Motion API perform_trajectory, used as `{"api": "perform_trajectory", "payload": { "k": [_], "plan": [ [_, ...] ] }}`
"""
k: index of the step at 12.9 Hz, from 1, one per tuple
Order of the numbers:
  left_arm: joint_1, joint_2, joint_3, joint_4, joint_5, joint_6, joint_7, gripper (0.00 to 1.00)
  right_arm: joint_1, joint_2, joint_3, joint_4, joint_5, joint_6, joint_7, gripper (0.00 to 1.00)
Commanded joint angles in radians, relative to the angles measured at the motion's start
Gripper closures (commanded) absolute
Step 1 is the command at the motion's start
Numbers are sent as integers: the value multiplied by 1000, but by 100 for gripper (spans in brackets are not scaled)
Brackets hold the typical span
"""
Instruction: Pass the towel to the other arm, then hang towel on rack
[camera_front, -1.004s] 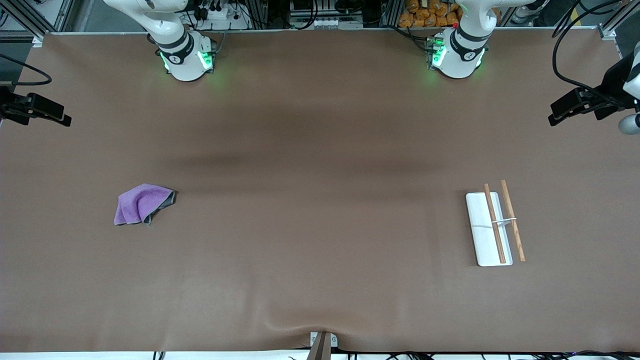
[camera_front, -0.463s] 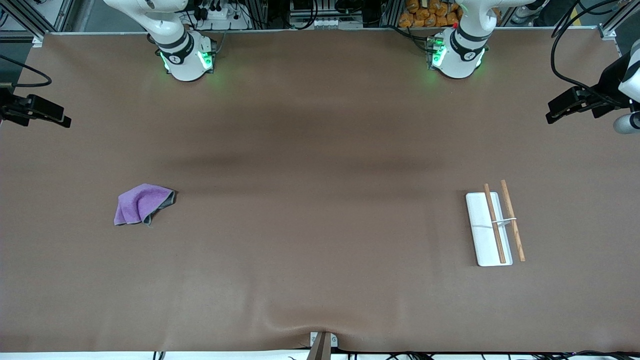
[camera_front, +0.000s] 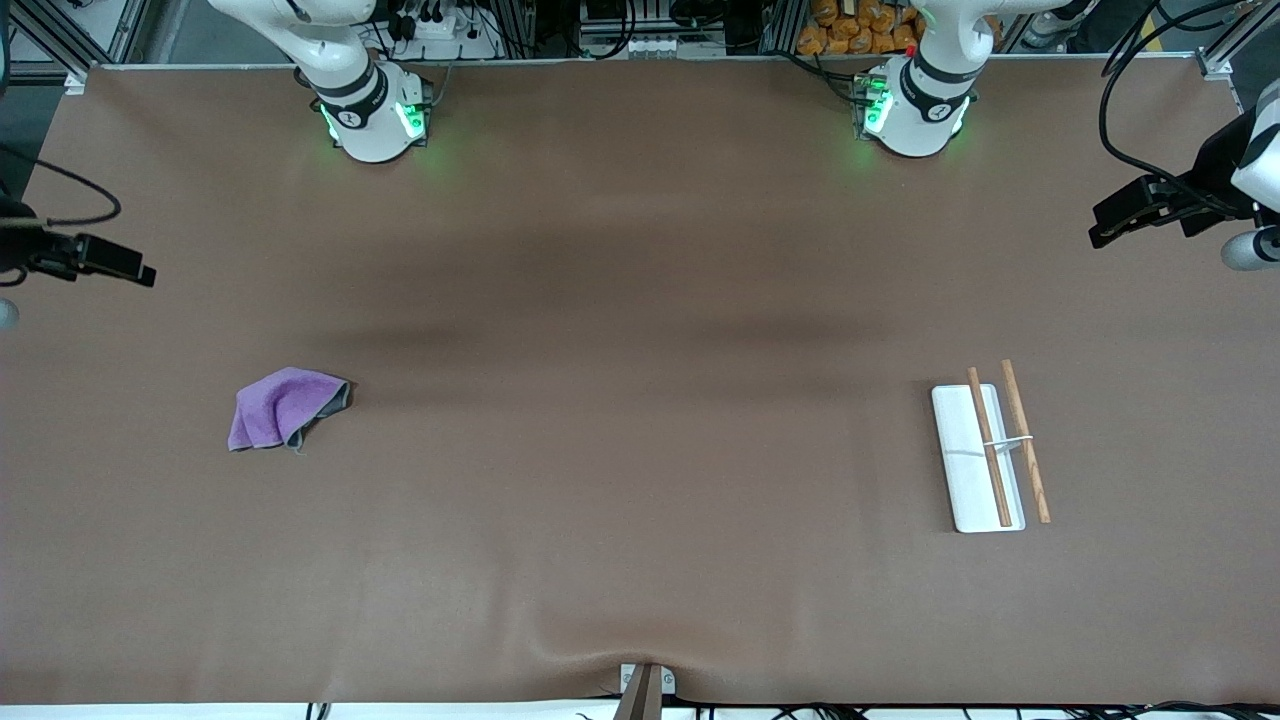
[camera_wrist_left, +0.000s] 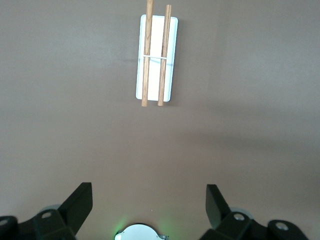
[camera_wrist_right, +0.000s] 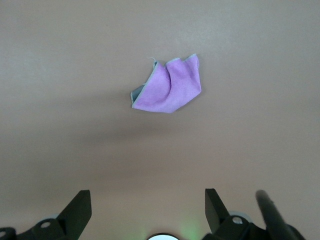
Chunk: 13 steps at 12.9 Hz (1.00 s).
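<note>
The purple towel (camera_front: 285, 408) with a grey edge lies crumpled on the brown table toward the right arm's end. It also shows in the right wrist view (camera_wrist_right: 170, 87). The rack (camera_front: 985, 455), a white base with two brown rods and a thin white crosspiece, lies toward the left arm's end and shows in the left wrist view (camera_wrist_left: 157, 57). My right gripper (camera_wrist_right: 147, 200) is open and empty, high over the table between its base and the towel. My left gripper (camera_wrist_left: 148, 200) is open and empty, high over the table between its base and the rack.
The right arm's black wrist end (camera_front: 95, 260) reaches in at one side edge of the front view, the left arm's (camera_front: 1150, 205) at the other. Both bases (camera_front: 375, 115) (camera_front: 915, 110) stand along the table's back edge. A small mount (camera_front: 645, 690) sits at the front edge.
The right arm's wrist end has moved lower in the front view, toward the towel's side of the table. The left arm's has shifted slightly. Towel and rack have not moved.
</note>
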Motion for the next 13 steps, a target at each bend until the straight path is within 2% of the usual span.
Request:
{"api": "perform_trajectory", "payload": {
  "k": [1, 5, 9, 13],
  "plan": [
    [1, -6, -3, -2, 4, -8, 21, 0, -28, 39, 7, 2, 1, 7, 8, 0],
    [1, -6, -3, -6, 4, -6, 21, 0, -48, 111, 5, -7, 2, 64, 8, 0],
    [1, -8, -3, -11, 4, -3, 22, 0, -65, 186, 7, -75, 4, 162, 8, 0],
    [1, -8, -3, -12, 4, -5, 21, 0, -68, 303, 8, -76, 12, 263, -2, 0]
  ]
}}
